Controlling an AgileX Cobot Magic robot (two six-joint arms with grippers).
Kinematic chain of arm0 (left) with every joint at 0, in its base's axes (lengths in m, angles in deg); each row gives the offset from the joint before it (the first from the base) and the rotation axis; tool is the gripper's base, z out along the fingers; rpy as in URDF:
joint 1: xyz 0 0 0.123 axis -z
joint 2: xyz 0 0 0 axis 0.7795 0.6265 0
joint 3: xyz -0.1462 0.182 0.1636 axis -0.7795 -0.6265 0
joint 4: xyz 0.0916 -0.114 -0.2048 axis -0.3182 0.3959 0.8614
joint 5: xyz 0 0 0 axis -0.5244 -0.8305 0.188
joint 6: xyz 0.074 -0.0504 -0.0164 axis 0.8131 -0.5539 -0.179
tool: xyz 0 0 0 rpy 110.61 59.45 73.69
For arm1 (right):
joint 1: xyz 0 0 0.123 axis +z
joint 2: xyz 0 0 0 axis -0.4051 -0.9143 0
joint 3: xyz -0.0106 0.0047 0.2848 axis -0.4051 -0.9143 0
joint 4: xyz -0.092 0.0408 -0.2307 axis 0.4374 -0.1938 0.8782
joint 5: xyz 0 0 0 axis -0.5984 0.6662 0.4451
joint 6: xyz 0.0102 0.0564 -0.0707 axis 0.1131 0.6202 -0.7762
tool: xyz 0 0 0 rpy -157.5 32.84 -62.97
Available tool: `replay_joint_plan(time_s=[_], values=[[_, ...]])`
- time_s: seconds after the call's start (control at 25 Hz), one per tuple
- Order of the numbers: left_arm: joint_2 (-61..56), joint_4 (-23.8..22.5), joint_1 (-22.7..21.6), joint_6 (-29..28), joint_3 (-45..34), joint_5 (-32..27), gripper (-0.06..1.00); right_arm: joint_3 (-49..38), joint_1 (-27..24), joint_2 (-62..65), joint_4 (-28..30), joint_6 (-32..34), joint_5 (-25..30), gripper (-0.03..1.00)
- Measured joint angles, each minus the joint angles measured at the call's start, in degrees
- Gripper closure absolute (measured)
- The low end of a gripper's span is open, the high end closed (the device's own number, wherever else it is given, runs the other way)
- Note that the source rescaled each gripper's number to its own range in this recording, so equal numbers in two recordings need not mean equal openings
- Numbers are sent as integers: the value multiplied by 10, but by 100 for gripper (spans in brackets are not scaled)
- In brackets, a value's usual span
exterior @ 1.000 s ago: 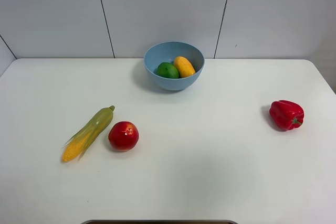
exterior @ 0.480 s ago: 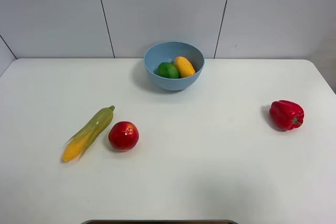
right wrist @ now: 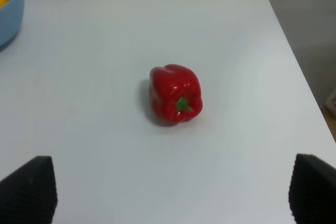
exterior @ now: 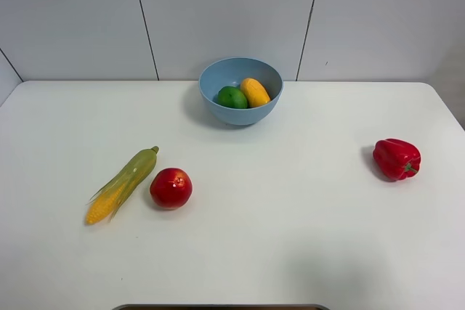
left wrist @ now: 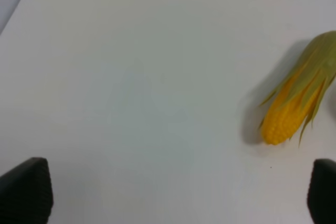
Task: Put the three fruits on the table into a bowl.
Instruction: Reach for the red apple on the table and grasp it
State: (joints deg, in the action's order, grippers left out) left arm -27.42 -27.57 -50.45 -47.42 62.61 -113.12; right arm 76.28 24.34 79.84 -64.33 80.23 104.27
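The fingers [left wrist: 25, 190] of your left gripper [left wrist: 172, 192] stand wide apart, holding nothing, above the table [exterior: 290, 223] near the corn cob [exterior: 122, 184]. Just right of the cob, the apple [exterior: 171, 188] lies on the tabletop, well apart from the bowl [exterior: 243, 117]. The lime [exterior: 232, 97] and mango [exterior: 255, 92] sit touching inside the bowl. The fingers [right wrist: 30, 190] of your right gripper [right wrist: 170, 192], also spread and empty, hover near the red pepper [right wrist: 175, 100].

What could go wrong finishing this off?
1. Apple lies close beside the corn cob; a grasp there may catch or shove the corn.
2. Bowl already holds the lime and mango; a dropped apple might bounce out.
3. Bell pepper is red too and sits centred in the right wrist view; it could be mistaken for fruit.
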Motion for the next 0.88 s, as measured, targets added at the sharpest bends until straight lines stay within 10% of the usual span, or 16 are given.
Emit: replay_joint_plan(time_s=[0.88], values=[[0, 0, 0, 0, 0, 0, -6, -4, 0, 2, -11, -14, -1, -1]])
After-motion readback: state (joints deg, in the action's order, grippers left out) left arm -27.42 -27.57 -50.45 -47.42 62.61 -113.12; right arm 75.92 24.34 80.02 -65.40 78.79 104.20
